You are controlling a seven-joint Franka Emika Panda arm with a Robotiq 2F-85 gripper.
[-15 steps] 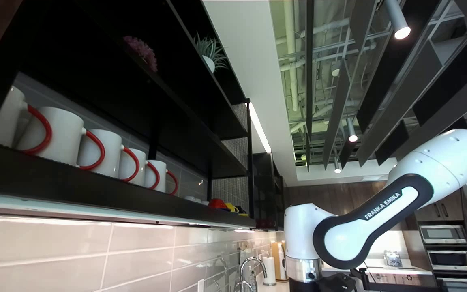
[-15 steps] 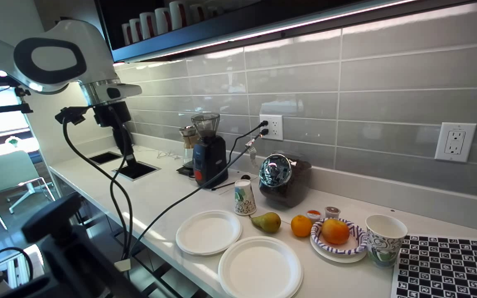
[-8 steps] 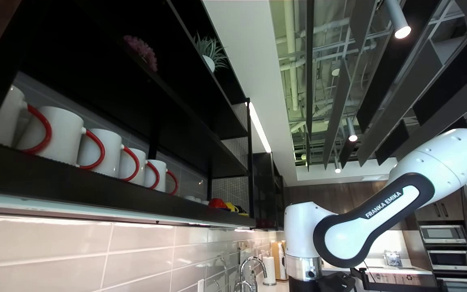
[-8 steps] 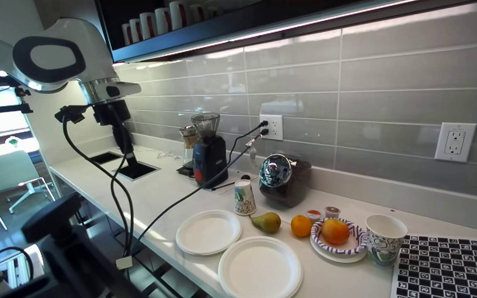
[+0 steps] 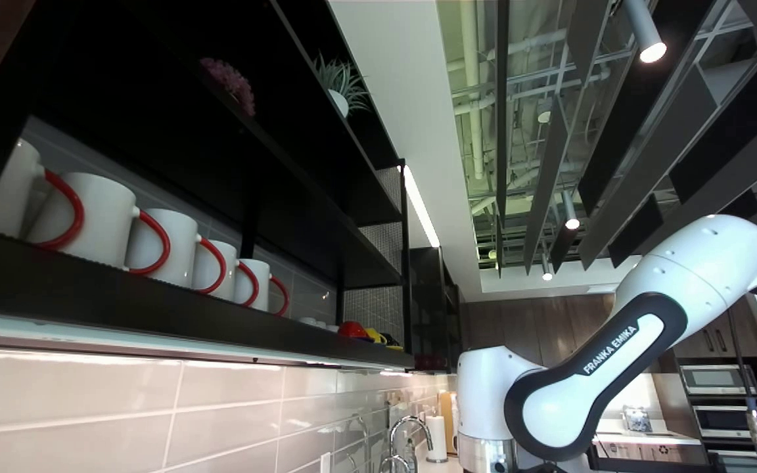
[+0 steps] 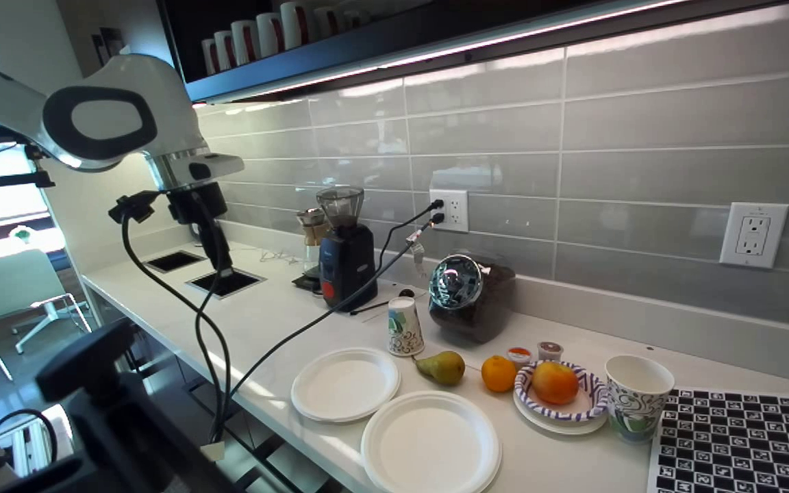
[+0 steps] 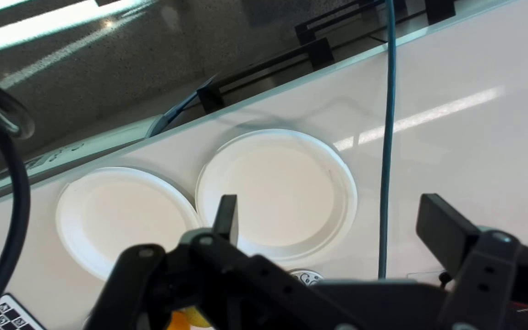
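My jaws are spread wide and grip nothing, hanging over the worktop (image 7: pixel 475 160) and touching nothing that I can see. Nearest to them in the wrist view is a white plate (image 7: pixel 277 192), toward ten o'clock from my gap, lying flat. I judge it to be light disposable ware: thin, a little springy, apt to skid if nudged and to crease if squeezed across its width. Its doubled edge line could mean several nested together; I can't be sure. The raised rim is where I would take hold, one side of me inside the lip and one outside, best around its one o'clock, where it stands free. At its nine o'clock a second plate (image 7: pixel 126 215) crowds the rim, so that stretch is poor. At three o'clock a cable (image 7: pixel 387 183) runs past, which I could snag; how high it lies I can't tell. Farther out, a paper cup (image 7: pixel 306 277) peeps up at five o'clock, an orange (image 7: pixel 179 321) and a pear (image 7: pixel 197 317) at seven, and a checkered board (image 7: pixel 9 316) at eight. The worktop's edge passes at twelve.
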